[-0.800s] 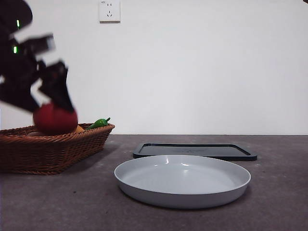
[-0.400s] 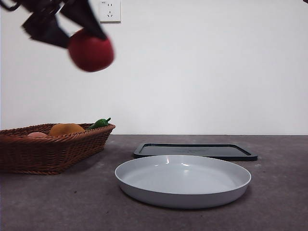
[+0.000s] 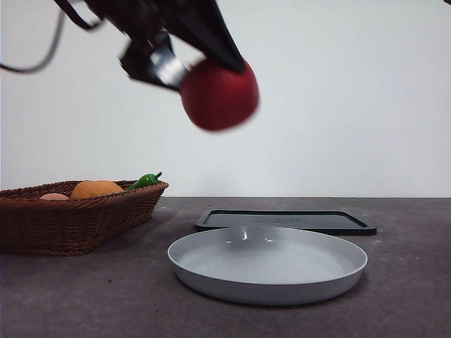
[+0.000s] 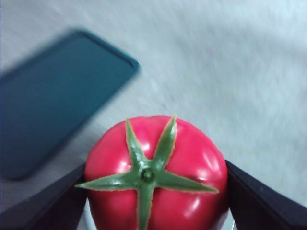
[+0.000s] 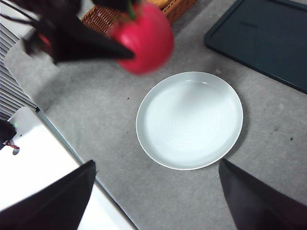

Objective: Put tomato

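The desk point(image 3: 84, 296) carries a wicker basket point(image 3: 77, 218) at its left edge, a dark tray point(image 3: 285, 220) behind and a grey plate point(image 3: 268, 264) near the front. The left gripper point(image 4: 156, 191) has its jaws clenched on the tomato point(image 3: 219, 95), high above the plate's left rim. Released this high, it would likely bounce or roll off. The right gripper point(image 5: 156, 196) waits with jaws spread. Motion blur hides the contact in the front view.
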